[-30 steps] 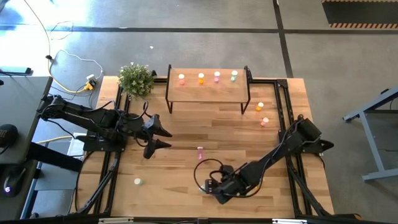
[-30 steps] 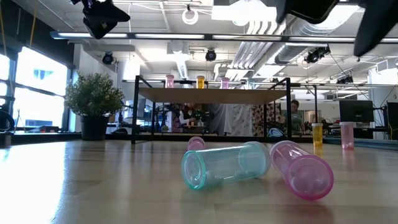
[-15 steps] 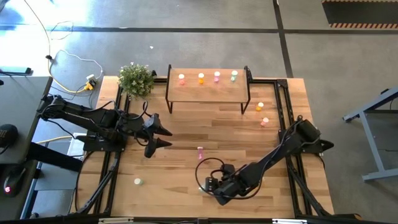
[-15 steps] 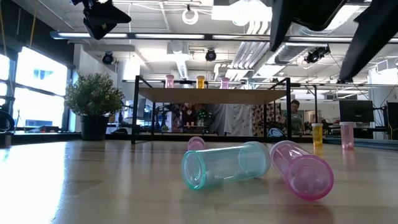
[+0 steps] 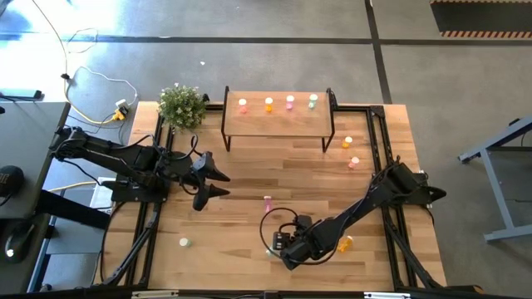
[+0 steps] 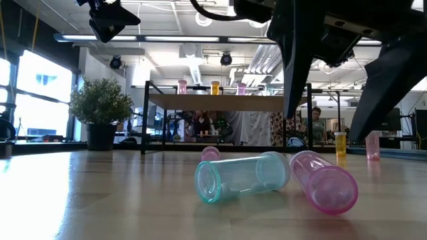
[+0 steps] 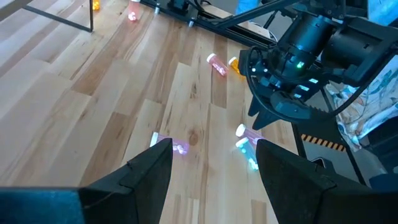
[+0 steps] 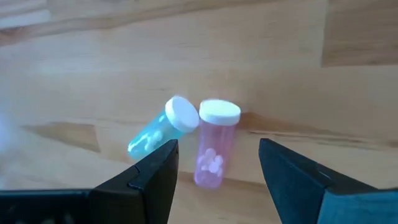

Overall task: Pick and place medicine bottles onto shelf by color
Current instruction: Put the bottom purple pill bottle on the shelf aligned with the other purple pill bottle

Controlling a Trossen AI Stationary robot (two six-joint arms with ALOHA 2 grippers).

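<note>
Two medicine bottles lie on their sides, caps together, near the table's front edge: a green one (image 8: 153,133) (image 6: 243,177) and a pink one (image 8: 213,149) (image 6: 324,181). My right gripper (image 8: 217,147) (image 5: 284,249) hangs open just above them, pointing steeply down, with the pink bottle below the gap between its fingers and touching neither. The shelf (image 5: 274,122) at the far side carries several upright bottles (image 5: 268,104) in a row. My left gripper (image 5: 212,178) waits open, high over the table's left half.
A small pink bottle (image 5: 268,202) lies mid-table. An orange bottle (image 5: 343,243) lies beside my right arm, a pale one (image 5: 184,242) at the near left, and two more (image 5: 347,143) right of the shelf. A potted plant (image 5: 181,105) stands at the far left.
My right gripper has come down toward the two lying bottles and tipped to point more steeply downward, staying open. Its arm has shifted and uncovered the orange bottle beside it. The bottles have not moved.
</note>
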